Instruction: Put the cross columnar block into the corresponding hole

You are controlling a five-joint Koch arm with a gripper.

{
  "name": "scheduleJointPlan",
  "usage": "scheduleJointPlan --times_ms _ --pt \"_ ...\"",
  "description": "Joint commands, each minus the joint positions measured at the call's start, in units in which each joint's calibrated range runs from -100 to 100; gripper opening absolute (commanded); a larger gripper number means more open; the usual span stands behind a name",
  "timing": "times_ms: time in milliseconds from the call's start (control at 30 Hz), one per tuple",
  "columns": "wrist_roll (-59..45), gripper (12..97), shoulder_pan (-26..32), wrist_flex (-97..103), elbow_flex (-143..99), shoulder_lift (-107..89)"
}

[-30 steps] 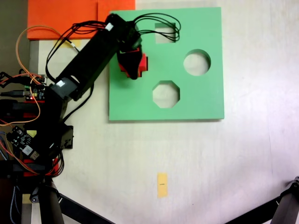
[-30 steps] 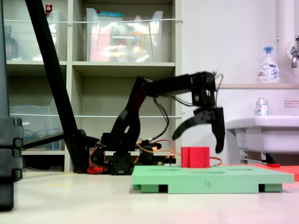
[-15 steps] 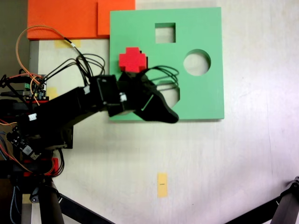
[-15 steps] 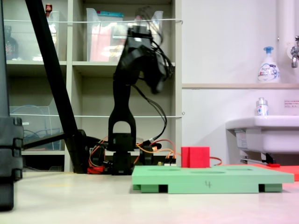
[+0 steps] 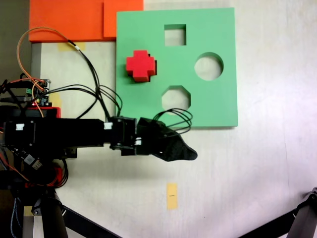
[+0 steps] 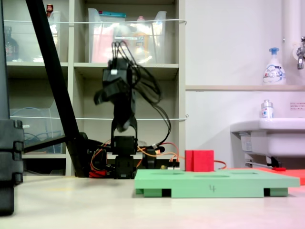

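Note:
The cross columnar block (image 5: 141,66), bright red, stands upright on the left part of the green foam board (image 5: 218,106). In the side fixed view the block (image 6: 199,161) rises above the board (image 6: 214,182). The block covers the corresponding hole, so that hole is hidden. My gripper (image 5: 187,154) is off the board, just beyond its lower edge and well away from the block, pointing right. Its jaws lie one over the other, and nothing shows between them. From the side, the gripper (image 6: 113,90) is raised and blurred in front of the shelf.
The board also has a square cutout (image 5: 175,34), a round cutout (image 5: 208,66) and an octagonal cutout (image 5: 176,97). Orange foam sheets (image 5: 74,20) lie at the top left, and wires and electronics (image 5: 29,96) at the left. A yellow tape mark (image 5: 172,196) is on the table.
The gripper stood open over the red block one second ago, then lifted and swung off the board toward the lower edge. The block has stayed in place.

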Motion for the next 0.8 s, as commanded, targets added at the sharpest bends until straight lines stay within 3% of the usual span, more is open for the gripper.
scheduleJointPlan --times_ms 0,267,600,767 --pt "-2.6 54.6 0.1 22.6 -7.7 -7.0" --pt "-8.5 52.5 0.8 64.0 -53.2 -13.2" --pt "-13.9 52.3 -0.3 68.5 -84.7 -34.2" --pt "-14.5 50.6 -0.3 68.2 -87.9 -44.9"
